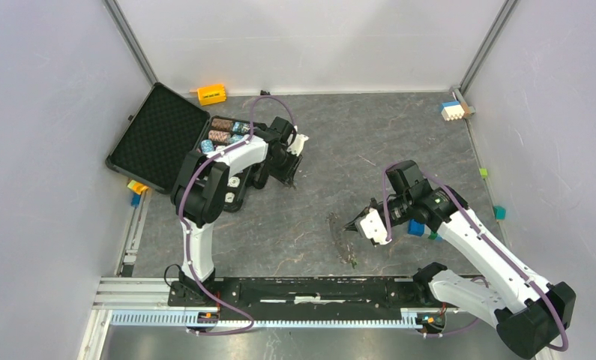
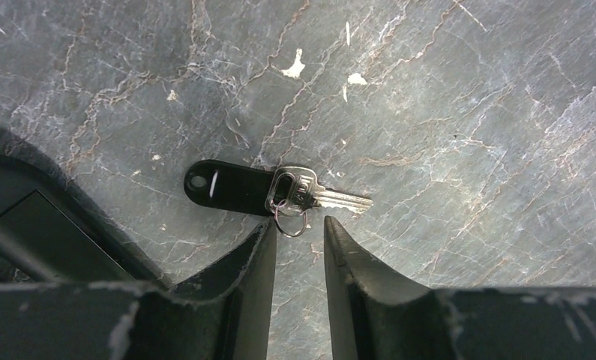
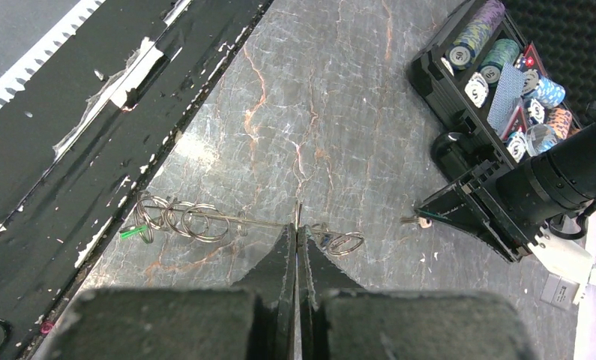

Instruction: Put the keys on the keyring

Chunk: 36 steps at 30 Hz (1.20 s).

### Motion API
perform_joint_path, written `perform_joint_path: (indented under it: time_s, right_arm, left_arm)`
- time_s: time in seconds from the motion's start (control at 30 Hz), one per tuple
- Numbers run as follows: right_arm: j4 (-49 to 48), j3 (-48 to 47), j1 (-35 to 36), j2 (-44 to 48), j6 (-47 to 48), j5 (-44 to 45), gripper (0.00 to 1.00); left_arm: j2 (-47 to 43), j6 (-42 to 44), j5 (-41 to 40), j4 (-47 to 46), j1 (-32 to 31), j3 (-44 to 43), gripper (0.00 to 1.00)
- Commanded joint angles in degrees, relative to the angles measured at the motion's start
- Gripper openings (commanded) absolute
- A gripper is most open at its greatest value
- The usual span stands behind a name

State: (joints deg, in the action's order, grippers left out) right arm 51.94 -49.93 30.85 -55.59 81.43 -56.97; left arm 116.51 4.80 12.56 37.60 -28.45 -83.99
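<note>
A silver key (image 2: 231, 187) with a black plastic tag and a small split ring lies flat on the table. My left gripper (image 2: 300, 225) is open just short of it, its fingertips either side of the small ring and touching nothing. The gripper points down at the table (image 1: 289, 180). My right gripper (image 3: 297, 225) is shut on the keyring (image 3: 227, 220), a thin grey metal ring seen edge-on and held tilted up off the table (image 1: 342, 238). Several small split rings hang on it, and a green key head (image 3: 133, 232) shows at its near end. The blue key is not clearly visible.
An open black case (image 1: 160, 139) with poker chips (image 1: 227, 131) lies at the back left. Toy blocks sit at the back right (image 1: 452, 111), along the right edge (image 1: 499, 213) and beside my right wrist (image 1: 416, 227). A black rail (image 1: 317, 289) runs along the near edge.
</note>
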Motion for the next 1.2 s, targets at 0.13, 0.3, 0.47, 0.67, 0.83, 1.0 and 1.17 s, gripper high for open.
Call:
perform_joint_path:
  time_s: [0.13, 0.3, 0.47, 0.67, 0.83, 1.0, 1.17]
  right_arm:
    - [5.2, 0.1, -0.2, 0.7, 19.4, -8.8, 0.0]
    - [5.0, 0.1, -0.2, 0.7, 19.3, -8.7, 0.0]
    - [4.5, 0.6, -0.2, 0.9, 19.0, -8.4, 0.0]
    - [4.2, 0.7, -0.2, 0.9, 18.6, -8.3, 0.0]
    - [4.0, 0.8, -0.1, 1.1, 18.5, -8.2, 0.0]
    - [3.8, 0.8, -0.2, 1.1, 18.4, -8.1, 0.0]
    - [3.2, 1.1, -0.2, 1.0, 18.0, -7.8, 0.0]
  left_arm:
    - [-1.0, -1.8, 0.2, -1.6, 0.2, 0.0, 0.29]
    - [-0.7, -1.9, -0.7, -2.1, 0.4, -0.7, 0.26]
    - [-1.0, -2.8, -1.1, -3.0, 0.8, -0.4, 0.27]
    - [-2.2, -3.7, -1.9, -5.0, 1.6, 0.9, 0.21]
    - [-3.1, -4.2, -1.0, -5.3, 2.0, 1.7, 0.19]
    - [-2.6, -6.0, 0.7, -4.9, 2.0, 2.3, 0.3]
    - [-3.6, -7.5, 2.6, -4.7, 2.2, 3.4, 0.4]
